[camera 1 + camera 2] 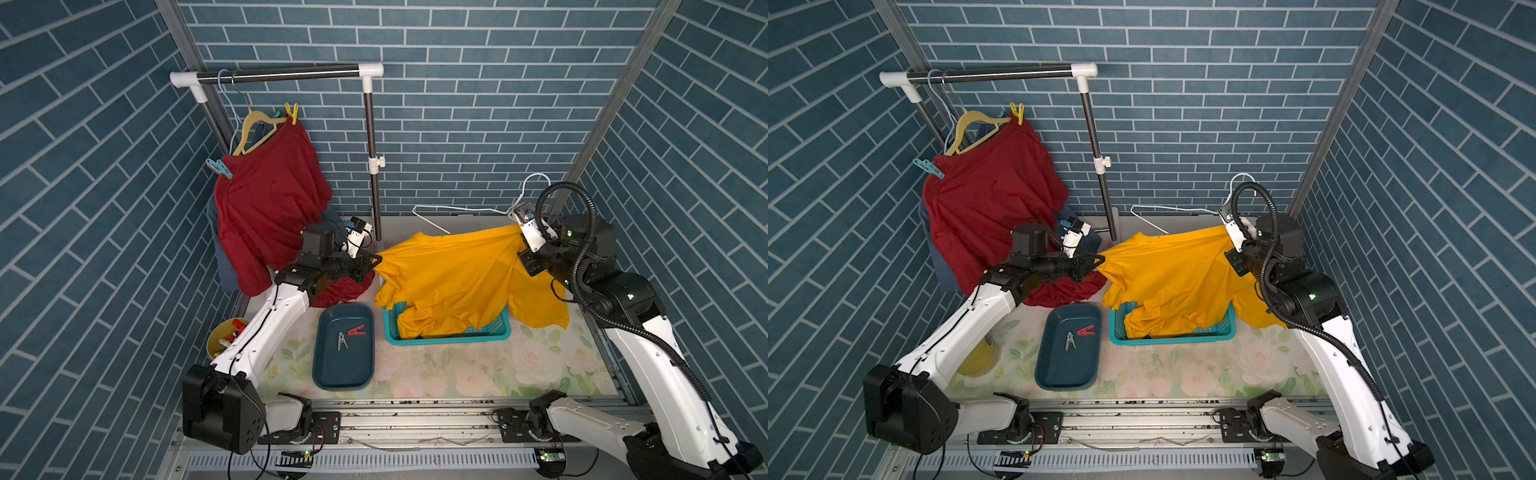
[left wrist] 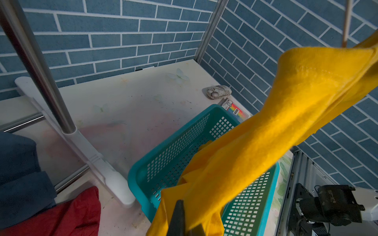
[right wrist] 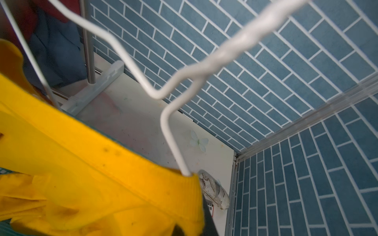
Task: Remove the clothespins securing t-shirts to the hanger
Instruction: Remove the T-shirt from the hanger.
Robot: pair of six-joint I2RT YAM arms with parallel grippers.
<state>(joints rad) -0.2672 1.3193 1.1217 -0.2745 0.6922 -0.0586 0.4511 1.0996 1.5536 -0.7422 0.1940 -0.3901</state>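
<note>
My right hand [image 1: 524, 259] is the hardest to read. Its wrist camera and a fold of the yellow shirt [image 1: 457, 270] cover the fingers in both top views. Its own camera shows only one dark finger [image 3: 208, 222] against bunched cloth, so I take it as closed on the shirt's shoulder. The white wire hanger [image 3: 173, 132] enters the cloth right at that hand; whether it is pinched too I cannot tell. My left hand [image 1: 377, 260] is clamped on the shirt's opposite edge, tips together. The cloth is stretched between the hands and sags into the teal basket [image 1: 449, 340] below them. Behind the left hand the red shirt [image 1: 266, 199] hangs on a yellow hanger [image 1: 253, 124] from the rail [image 1: 278, 74]. A yellow clothespin [image 1: 292, 112] and a teal clothespin [image 1: 219, 168] grip its shoulders, well above that hand. The blue shirt [image 1: 226, 270] shows only as an edge behind it. Below the left hand, a red clothespin [image 1: 356, 331] and a grey-white clothespin [image 1: 342, 340] lie in the dark tray [image 1: 340, 370]. The left arm half hides a yellow cup [image 1: 217, 338]. The counter [image 1: 478, 374] has a pale floral cover, scuffed and speckled; the walls [image 1: 498, 104] are blue brick pattern. Beyond the basket from the left hand lie a rainbow-striped packet [image 2: 233, 107], its print too small to read, and a wad of printed paper [image 2: 218, 92].
</note>
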